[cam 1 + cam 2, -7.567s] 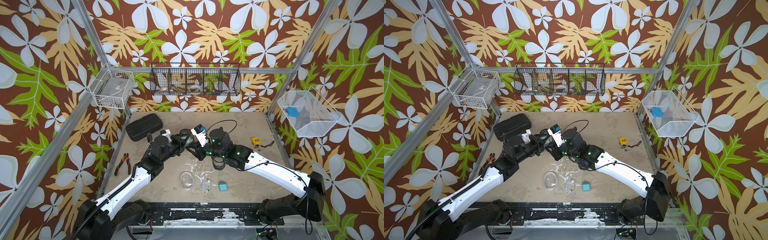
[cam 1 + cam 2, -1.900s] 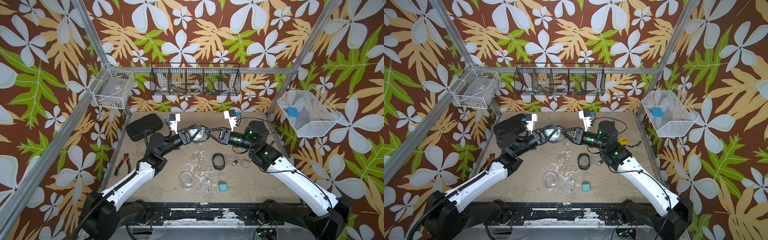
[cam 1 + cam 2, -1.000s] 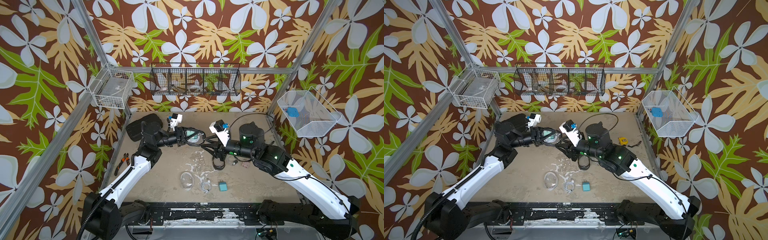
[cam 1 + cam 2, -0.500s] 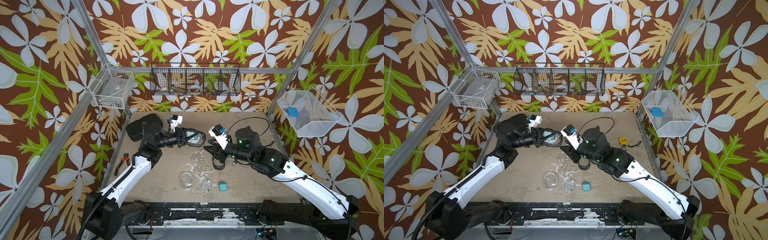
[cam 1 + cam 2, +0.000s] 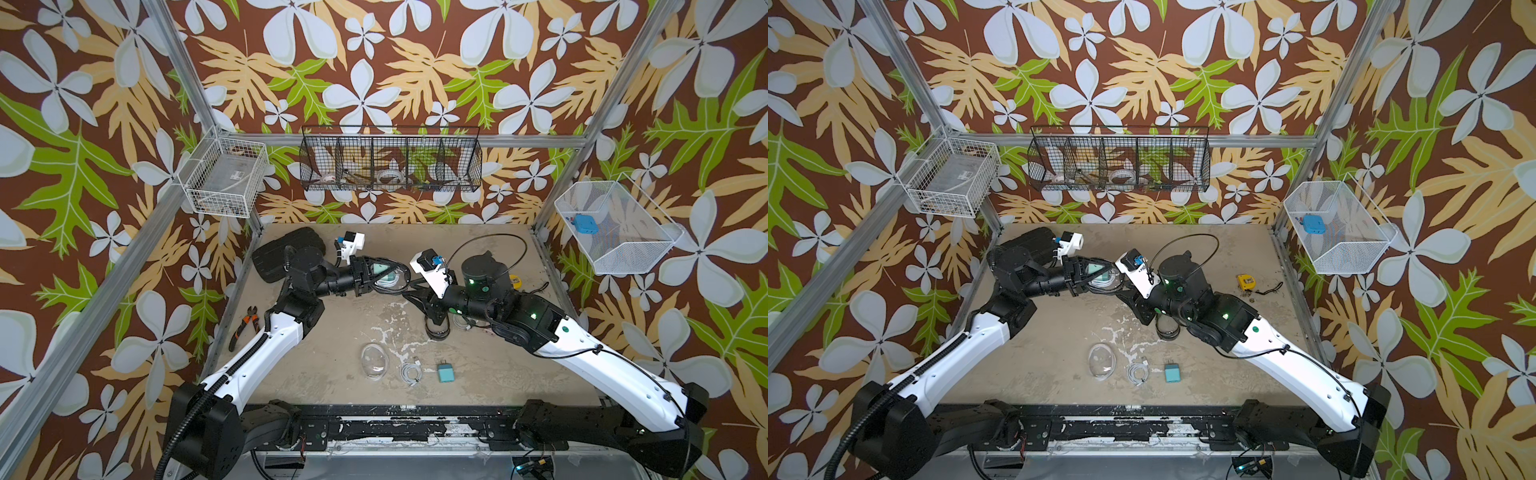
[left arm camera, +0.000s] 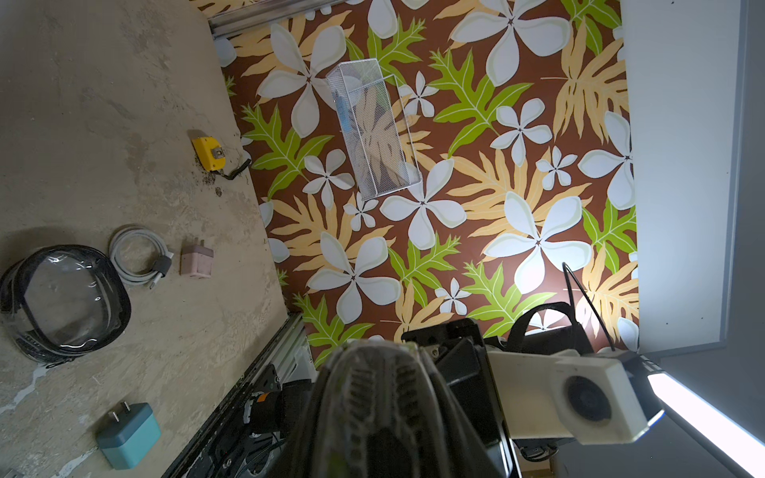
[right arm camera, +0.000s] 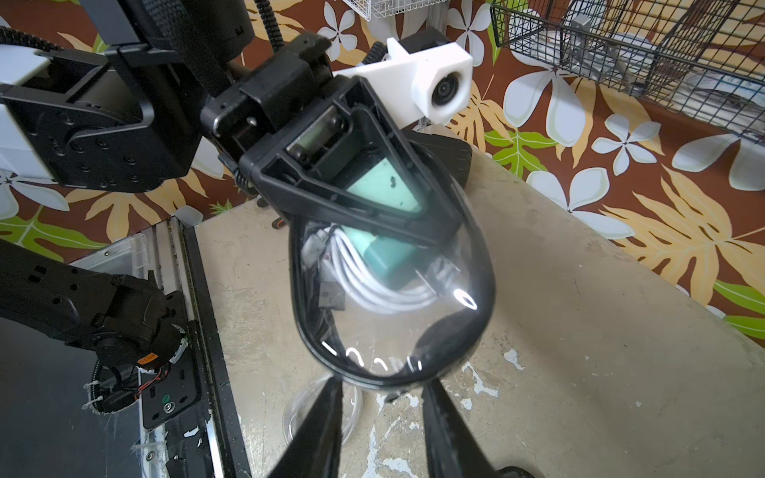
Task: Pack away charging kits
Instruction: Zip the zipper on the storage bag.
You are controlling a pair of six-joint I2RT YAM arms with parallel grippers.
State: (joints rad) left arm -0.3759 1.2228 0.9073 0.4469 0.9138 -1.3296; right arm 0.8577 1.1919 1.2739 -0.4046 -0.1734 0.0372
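Teamwork: left gripper (image 7: 372,215) clamps the black-rimmed clear oval pouch (image 7: 393,331) aloft toward the back edge of the table (image 5: 316,374), offering its rim to the parted jaws of right gripper (image 7: 383,399), probably for zipping.

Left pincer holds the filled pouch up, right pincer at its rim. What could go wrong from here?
1. The right pincer straddles the free end of the black-rimmed pouch; a pull there could tug it out of the left pincer, which holds only the other end.
2. Whether the zip is shut I cannot tell; if not, the mint plug and white cable could spill.
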